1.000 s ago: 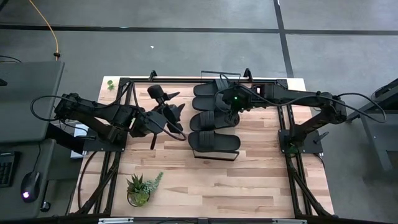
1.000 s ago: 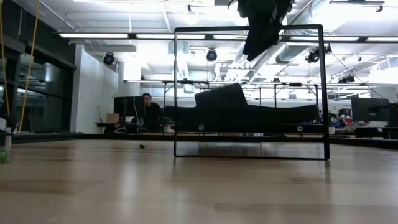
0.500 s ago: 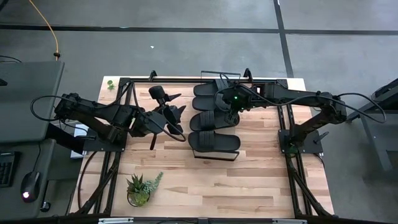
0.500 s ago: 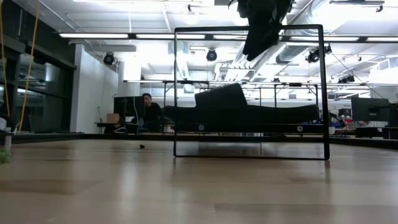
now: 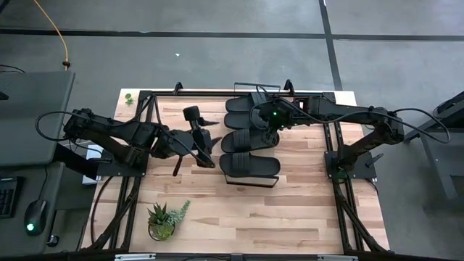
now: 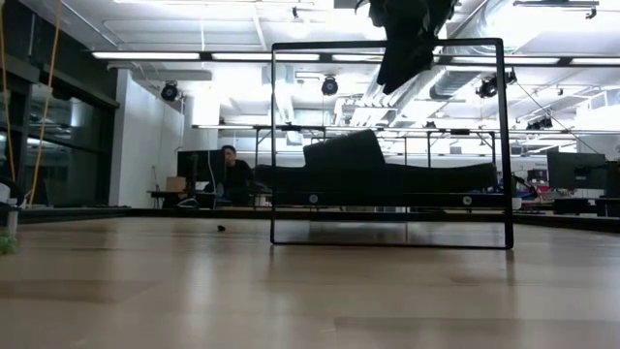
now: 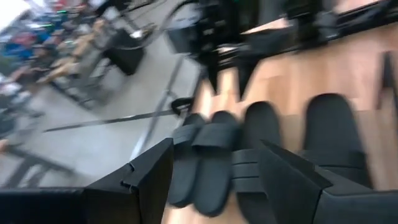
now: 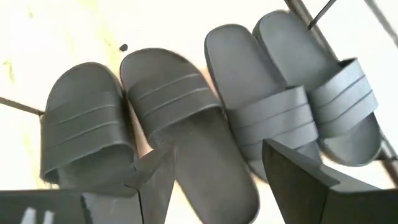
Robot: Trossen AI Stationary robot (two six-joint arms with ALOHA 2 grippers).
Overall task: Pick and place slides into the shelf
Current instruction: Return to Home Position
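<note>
Four black slides lie side by side on the shelf (image 5: 250, 180), soles down: the farthest (image 5: 246, 104), then (image 5: 243, 119), (image 5: 249, 140), and the nearest (image 5: 250, 164). The low view shows the shelf's black wire frame (image 6: 273, 145) with the slides (image 6: 387, 179) as a dark row inside it. My right gripper (image 5: 262, 120) hovers open above the two far slides; its wrist view shows all of them (image 8: 180, 118) below the spread fingers (image 8: 214, 180). My left gripper (image 5: 203, 134) is open, left of the shelf and above the table, facing the slides (image 7: 323, 137).
A potted succulent (image 5: 163, 220) stands near the table's near-left corner and a small green plant (image 5: 128, 97) sits at the far-left corner. Black arm-mount frames run along both table sides. Bare tabletop (image 5: 290, 217) lies near of the shelf. A person (image 6: 231, 174) sits far behind.
My left gripper has turned about and shifted slightly toward the shelf, its fingers staying apart. The right gripper and the slides have kept still.
</note>
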